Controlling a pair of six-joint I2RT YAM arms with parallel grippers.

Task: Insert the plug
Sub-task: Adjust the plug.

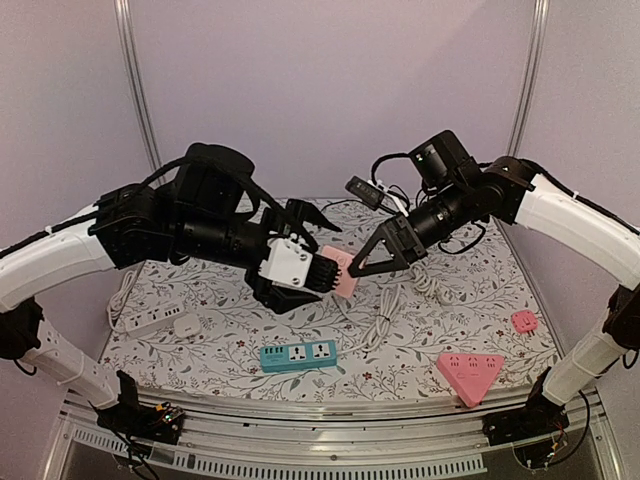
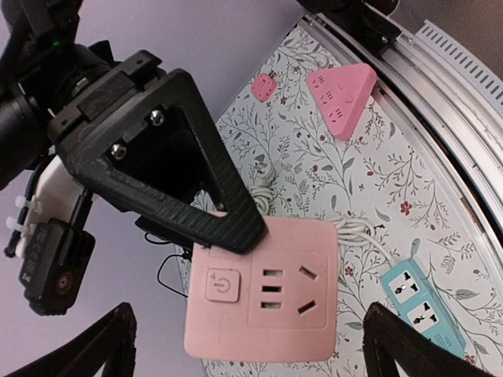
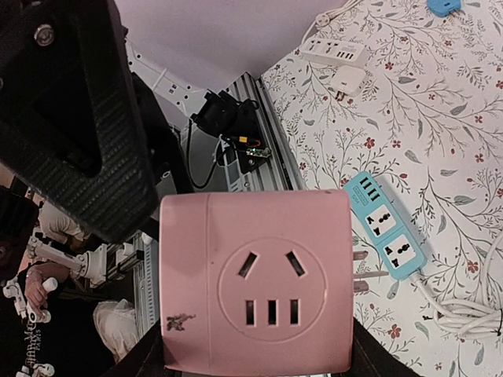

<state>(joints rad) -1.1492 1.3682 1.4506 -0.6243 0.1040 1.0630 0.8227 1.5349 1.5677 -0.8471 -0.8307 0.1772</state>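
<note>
Pink socket cube [image 1: 343, 272] aloft, right where the two arms meet.
The right pincer [image 1: 366, 262] is clamped on the cube's sides, above the counter [image 1: 230, 330]. The left pincer [image 1: 322, 272] stands at full spread with the cube between its fingers, apparently clear of it. Metal prongs [image 3: 358, 271] jut from one side of the cube. This looks like a mid-air handover or re-grip before insertion. The next move calls for closing the left pincer on the cube and letting go with the right, before the prongs go to a socket, perhaps the teal power strip [image 1: 298, 355] lying below both pincers.
</note>
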